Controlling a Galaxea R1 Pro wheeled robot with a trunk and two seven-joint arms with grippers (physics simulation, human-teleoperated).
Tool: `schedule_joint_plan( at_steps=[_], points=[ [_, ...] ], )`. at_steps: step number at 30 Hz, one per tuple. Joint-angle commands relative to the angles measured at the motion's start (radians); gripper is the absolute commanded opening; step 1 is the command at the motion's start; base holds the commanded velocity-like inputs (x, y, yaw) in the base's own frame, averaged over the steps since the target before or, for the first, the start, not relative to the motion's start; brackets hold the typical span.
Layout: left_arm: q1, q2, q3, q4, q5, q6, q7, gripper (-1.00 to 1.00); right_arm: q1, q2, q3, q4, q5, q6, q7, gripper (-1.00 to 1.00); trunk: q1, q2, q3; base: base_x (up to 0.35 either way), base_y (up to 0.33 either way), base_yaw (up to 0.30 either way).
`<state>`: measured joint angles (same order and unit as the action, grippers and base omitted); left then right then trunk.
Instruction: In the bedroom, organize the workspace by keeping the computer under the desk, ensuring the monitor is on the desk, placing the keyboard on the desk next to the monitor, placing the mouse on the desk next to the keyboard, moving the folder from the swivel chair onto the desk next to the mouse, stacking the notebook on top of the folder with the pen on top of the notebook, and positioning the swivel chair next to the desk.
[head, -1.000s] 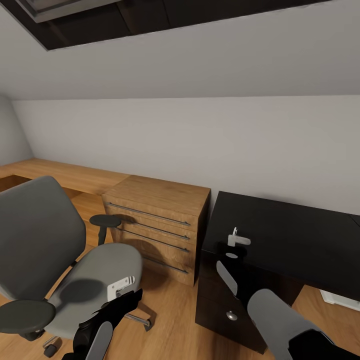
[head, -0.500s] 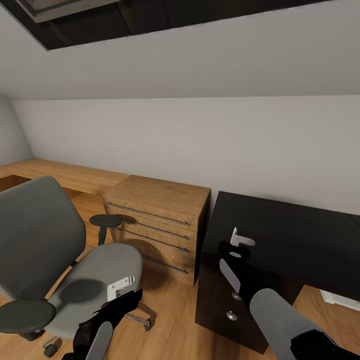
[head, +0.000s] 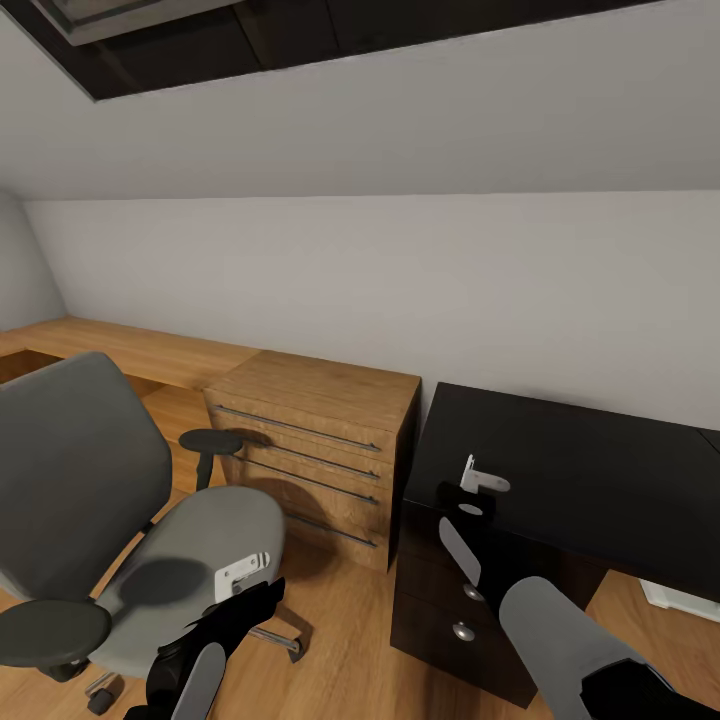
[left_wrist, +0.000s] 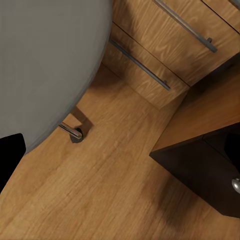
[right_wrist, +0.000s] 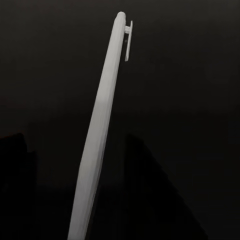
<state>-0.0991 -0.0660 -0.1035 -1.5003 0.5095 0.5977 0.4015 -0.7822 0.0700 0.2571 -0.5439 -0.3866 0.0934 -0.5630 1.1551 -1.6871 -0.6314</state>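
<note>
Head camera looks forward and down over chair, chest and desk. Left wrist camera faces the floor, sharing them. Right wrist camera views the desk close up.

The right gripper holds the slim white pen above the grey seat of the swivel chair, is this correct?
Not quite. The slim white pen lies between the right gripper's open fingers on the long black desk, not the grey swivel chair, which stands by the left gripper. The head view shows this; the right wrist view shows black behind the pen.
</note>
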Motion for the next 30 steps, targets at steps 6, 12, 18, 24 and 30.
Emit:
schedule_joint_plan(
  at_steps=[6, 12, 18, 24, 30],
  points=[
    [-0.001, 0.000, -0.001, 0.000, 0.011, 0.002, 0.010, 1.00, 0.000, 0.000, 0.005, 0.013, -0.012, 0.016, -0.011, -1.00, 0.000, 0.000, -0.001, 0.000, 0.000, 0.000],
    [-0.001, 0.000, -0.001, 0.001, 0.011, 0.002, 0.010, 1.00, 0.000, 0.002, 0.006, 0.008, -0.012, 0.020, -0.015, -1.00, 0.000, 0.000, -0.001, 0.000, 0.000, 0.000],
    [-0.001, 0.000, -0.001, 0.002, 0.011, 0.002, 0.010, 1.00, 0.000, 0.005, 0.003, -0.001, -0.014, 0.076, -0.015, -1.00, 0.000, 0.000, -0.001, 0.000, 0.000, 0.000],
    [-0.001, 0.000, -0.001, 0.002, 0.011, 0.002, 0.010, 1.00, 0.000, 0.004, -0.013, -0.007, -0.014, 0.089, -0.015, -1.00, 0.000, 0.000, -0.001, 0.000, 0.000, 0.000],
    [-0.001, 0.000, -0.001, 0.002, 0.011, 0.002, 0.010, 1.00, 0.000, 0.004, -0.020, -0.008, -0.014, 0.093, -0.015, -1.00, 0.000, 0.000, -0.001, 0.000, 0.000, 0.000]
  ],
)
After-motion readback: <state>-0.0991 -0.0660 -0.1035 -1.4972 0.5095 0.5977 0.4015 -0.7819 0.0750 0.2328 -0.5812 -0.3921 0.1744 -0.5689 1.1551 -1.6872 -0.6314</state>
